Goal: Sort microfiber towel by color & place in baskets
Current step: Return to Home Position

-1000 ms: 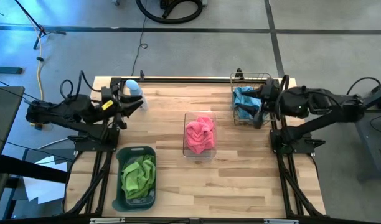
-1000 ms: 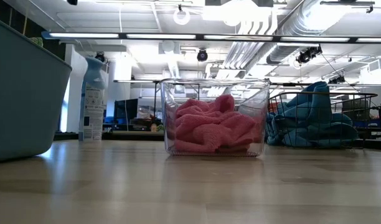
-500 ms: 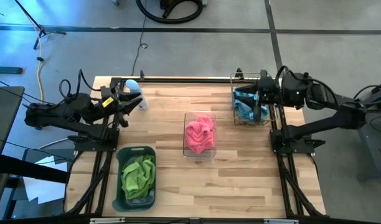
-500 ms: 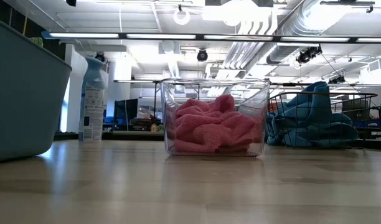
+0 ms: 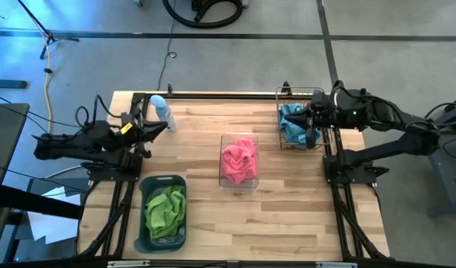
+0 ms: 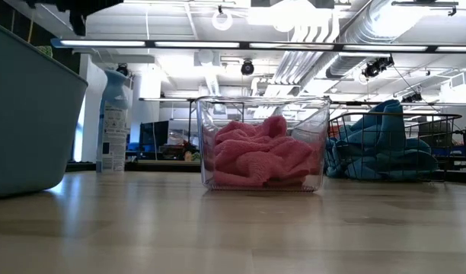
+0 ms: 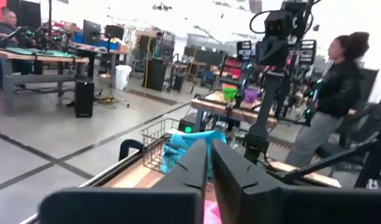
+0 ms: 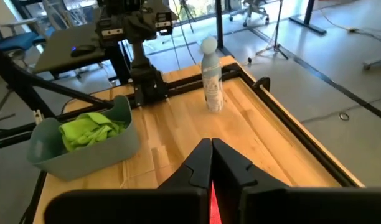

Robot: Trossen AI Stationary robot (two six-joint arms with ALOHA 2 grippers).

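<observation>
Low view cuts off the grey tub [image 6: 27, 114], hiding its contents; in the left wrist view, pink towel [image 7: 209, 208] mostly hidden behind the left tool [image 7: 209, 149].

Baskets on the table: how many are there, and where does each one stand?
3. The dark grey tub stands on the left holding green cloths, the clear bin in the middle holding pink cloths, the wire basket on the right holding blue cloths.

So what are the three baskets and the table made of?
The middle bin looks like clear glossy plastic: the pink towels show through its walls. The basket with blue towels looks like thin dark metal wire, open mesh. The tub with green towels looks like dull grey-blue plastic, solid-walled. The table looks like pale wood, with plank lines, probably sealed.
</observation>
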